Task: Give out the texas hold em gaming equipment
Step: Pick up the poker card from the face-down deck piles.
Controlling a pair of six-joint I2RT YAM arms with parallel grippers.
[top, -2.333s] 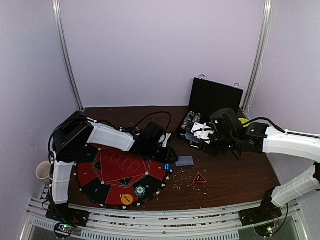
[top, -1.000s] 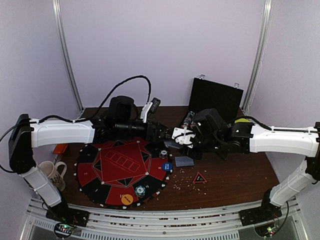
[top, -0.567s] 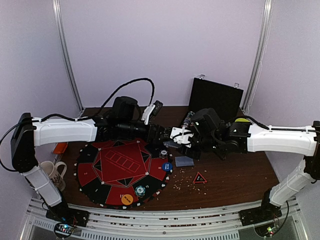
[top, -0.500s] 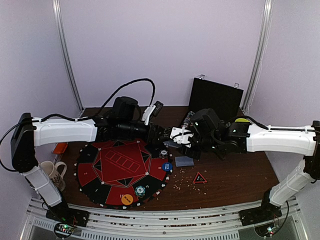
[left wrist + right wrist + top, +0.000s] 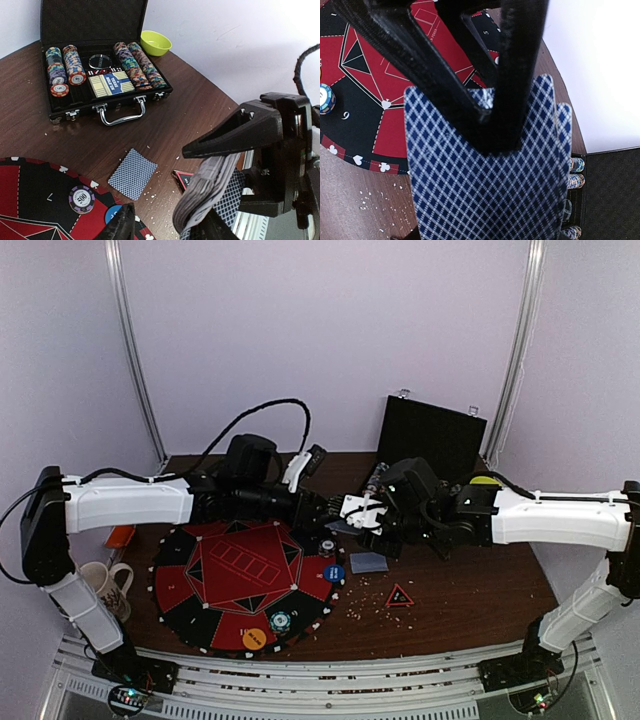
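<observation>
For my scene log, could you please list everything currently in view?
poker mat: one, red and black, table's left
card deck: one, blue-backed, in right jaws
loose card: one, blue-backed, table beside mat
striped chips: two on mat, rows in case
blue disc: one, mat's right edge
orange disc: one, mat's near edge
case: one, black, open, at back
bowl: one, yellow, beside case
triangle marker: one, red, right of mat
mug: one, white, far left
left gripper: black jaws open beside deck
right gripper: black jaws shut on deck

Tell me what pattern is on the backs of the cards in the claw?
A blue-and-white diamond criss-cross covers the playing cards. It shows best in the right wrist view.
</observation>
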